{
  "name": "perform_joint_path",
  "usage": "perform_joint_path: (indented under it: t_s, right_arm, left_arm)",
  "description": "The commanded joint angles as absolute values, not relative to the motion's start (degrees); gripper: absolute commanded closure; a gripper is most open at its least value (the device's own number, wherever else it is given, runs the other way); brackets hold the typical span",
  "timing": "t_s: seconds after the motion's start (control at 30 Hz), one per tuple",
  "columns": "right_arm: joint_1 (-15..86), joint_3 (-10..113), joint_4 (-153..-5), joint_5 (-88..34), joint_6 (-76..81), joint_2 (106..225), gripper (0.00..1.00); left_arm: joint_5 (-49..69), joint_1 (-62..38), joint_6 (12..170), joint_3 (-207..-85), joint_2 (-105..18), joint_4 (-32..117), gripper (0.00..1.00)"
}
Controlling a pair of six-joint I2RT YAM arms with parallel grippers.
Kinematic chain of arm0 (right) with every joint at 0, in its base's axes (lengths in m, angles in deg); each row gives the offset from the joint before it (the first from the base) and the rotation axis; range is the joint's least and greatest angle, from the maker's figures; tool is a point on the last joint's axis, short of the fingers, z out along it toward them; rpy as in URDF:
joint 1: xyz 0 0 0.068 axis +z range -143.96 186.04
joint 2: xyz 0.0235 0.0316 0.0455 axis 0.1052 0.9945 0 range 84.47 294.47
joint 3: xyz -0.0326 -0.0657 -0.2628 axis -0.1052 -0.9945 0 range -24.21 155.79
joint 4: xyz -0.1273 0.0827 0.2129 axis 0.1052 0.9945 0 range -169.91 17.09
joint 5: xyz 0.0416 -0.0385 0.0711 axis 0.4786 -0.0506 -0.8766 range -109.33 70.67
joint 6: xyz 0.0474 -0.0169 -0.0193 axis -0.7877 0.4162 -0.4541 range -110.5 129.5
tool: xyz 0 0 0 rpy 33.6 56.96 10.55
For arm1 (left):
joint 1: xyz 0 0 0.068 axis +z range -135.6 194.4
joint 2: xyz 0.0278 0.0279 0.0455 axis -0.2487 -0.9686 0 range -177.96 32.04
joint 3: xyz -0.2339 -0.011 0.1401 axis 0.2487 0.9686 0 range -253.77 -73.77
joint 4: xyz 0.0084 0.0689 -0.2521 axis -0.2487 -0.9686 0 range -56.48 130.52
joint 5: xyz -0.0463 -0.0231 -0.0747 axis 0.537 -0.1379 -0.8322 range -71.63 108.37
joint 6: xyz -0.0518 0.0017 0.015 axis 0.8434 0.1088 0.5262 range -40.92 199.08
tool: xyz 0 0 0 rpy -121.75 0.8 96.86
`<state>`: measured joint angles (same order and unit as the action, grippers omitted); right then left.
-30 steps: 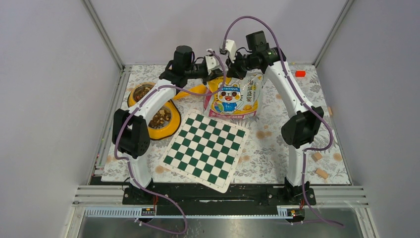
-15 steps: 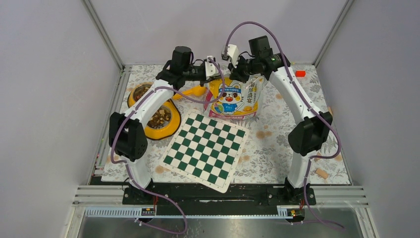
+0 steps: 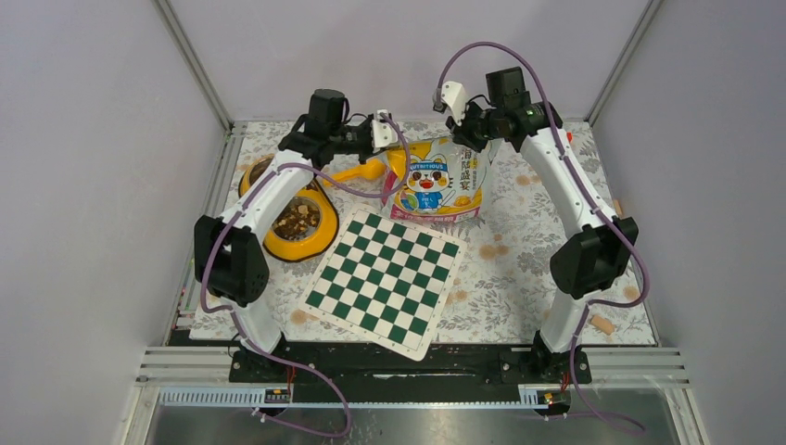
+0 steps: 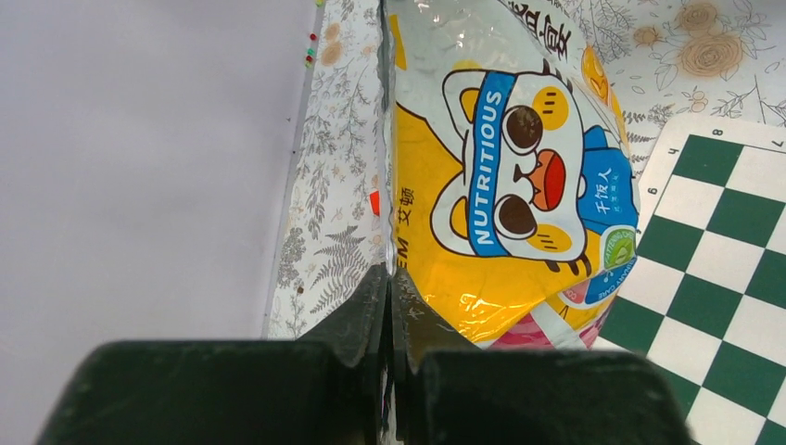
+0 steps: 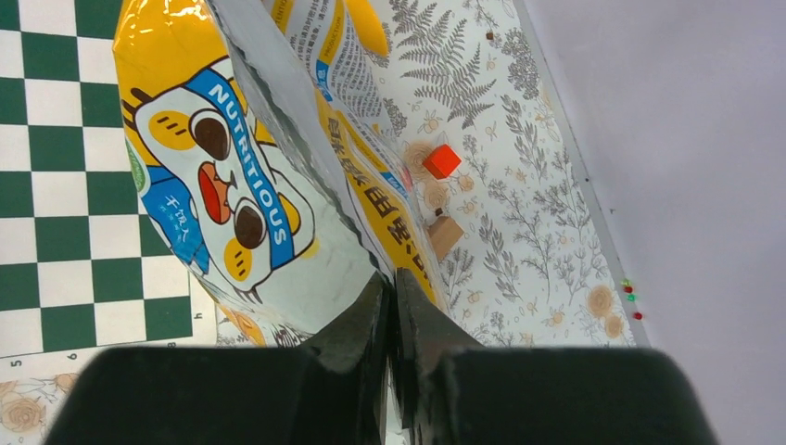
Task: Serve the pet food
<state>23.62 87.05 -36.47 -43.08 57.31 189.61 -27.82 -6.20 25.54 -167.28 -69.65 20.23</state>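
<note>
While the pet food bag [image 3: 437,181] sits at the far side of the table [image 3: 519,278], the left claw [image 4: 387,283] is pressed together on the left end of its top edge. The right claw [image 5: 390,283] pinches the same edge further right. Brown pet food [image 3: 298,221] fills the yellow double bowl [image 3: 315,247] left of the bag, just beside the chessboard [image 3: 385,278].

far centre: pet food bag [image 3: 436,181] spans between left claw [image 4: 387,292] and right claw [image 5: 391,292], blocks passage | left: left arm [image 3: 269,199] crosses over yellow bowl [image 3: 315,246]; scoop [image 3: 357,171] beside bag | centre: flat chessboard [image 3: 385,278], open above | right desk [image 3: 505,287]: open, wooden block [image 3: 602,324] near edge
</note>
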Motion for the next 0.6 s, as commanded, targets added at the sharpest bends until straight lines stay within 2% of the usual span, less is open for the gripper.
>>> perform_joint_path:
  t_s: [0.0, 0.13, 0.57]
  right_arm:
    - [15.32, 86.61, -34.93, -24.78, 60.23, 184.92, 0.92]
    - [13.55, 85.25, -35.72, -22.08, 61.00, 183.76, 0.94]
    - [9.59, 78.24, -43.04, -13.55, 60.86, 180.16, 0.87]
  left_arm:
    - [-16.66, 1.78, 24.20, -165.70, -66.40, 9.57, 1.00]
    - [-17.42, 1.83, 24.55, -165.87, -66.40, 9.53, 1.00]
    - [-19.06, 1.84, 25.07, -168.52, -67.53, 9.60, 1.00]
